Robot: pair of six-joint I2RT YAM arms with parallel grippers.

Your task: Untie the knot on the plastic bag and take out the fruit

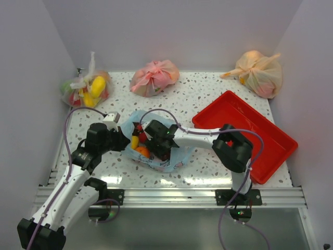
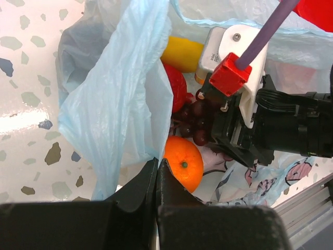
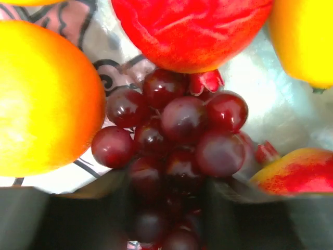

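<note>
- Two grippers meet at the plastic bag (image 1: 170, 161), which lies with its mouth open near the middle of the table (image 1: 208, 172), left of the red tray (image 1: 250, 133).
- Fingers of the left gripper (image 2: 157, 169) are pressed together, pinching the bag's blue film at the mouth edge, just beside the orange (image 2: 182, 166).
- Fingers of the right gripper (image 3: 167, 182), inside the bag, are clamped on either side of the grape bunch (image 3: 179, 122).
- Beside the bunch lie the red fruit (image 3: 190, 28), lemon (image 2: 182, 52) and mango (image 3: 296, 172).
</note>
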